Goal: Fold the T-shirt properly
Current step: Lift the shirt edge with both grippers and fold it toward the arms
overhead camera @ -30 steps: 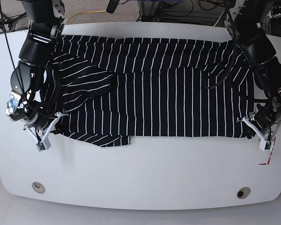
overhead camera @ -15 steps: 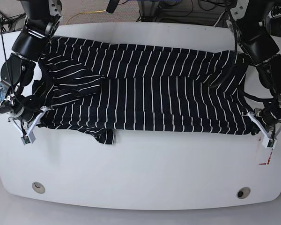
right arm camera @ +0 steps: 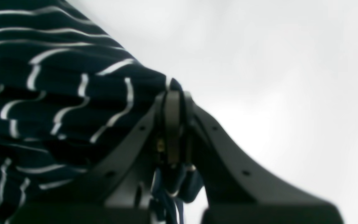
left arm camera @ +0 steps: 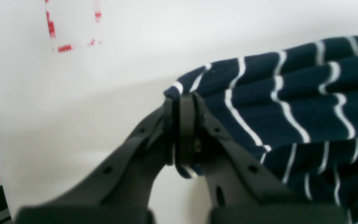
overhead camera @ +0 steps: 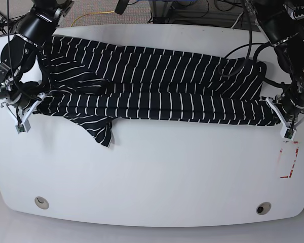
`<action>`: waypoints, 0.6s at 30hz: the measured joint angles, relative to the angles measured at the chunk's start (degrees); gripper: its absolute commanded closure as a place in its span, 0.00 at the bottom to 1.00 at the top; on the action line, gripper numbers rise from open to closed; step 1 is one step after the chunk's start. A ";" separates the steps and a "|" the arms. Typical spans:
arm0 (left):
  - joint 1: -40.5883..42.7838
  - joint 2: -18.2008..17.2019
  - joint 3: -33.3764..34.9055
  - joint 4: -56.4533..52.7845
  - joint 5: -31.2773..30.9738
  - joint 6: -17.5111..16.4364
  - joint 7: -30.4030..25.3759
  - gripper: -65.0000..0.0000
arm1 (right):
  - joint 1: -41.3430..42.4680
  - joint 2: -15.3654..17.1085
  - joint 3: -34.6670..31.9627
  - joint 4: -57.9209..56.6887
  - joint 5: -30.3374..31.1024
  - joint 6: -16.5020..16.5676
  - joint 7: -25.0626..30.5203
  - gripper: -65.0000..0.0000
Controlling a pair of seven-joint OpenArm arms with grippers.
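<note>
Both grippers' fingers are pinching the near corners of the dark navy white-striped fabric T-shirt (overhead camera: 157, 91): left gripper (overhead camera: 288, 129) right side, right gripper (overhead camera: 24, 121) left side, white desk (overhead camera: 167, 172) underneath.

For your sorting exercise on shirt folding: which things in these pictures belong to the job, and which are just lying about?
Part of the job:
T-shirt
left gripper, clamped on one corner
right gripper, clamped on the other

Just lying about:
red-marked label on the table
yellow cable behind it
</note>
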 measured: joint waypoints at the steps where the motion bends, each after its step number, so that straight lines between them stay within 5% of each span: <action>1: 1.22 0.00 0.00 0.94 -0.20 -0.04 0.00 1.00 | -0.66 0.09 -0.02 0.00 -0.04 -0.02 -0.31 1.00; 18: 11.85 -1.18 -1.51 5.64 0.26 -1.90 4.28 0.99 | -14.36 -4.11 0.02 10.08 -0.15 -0.02 -0.50 1.00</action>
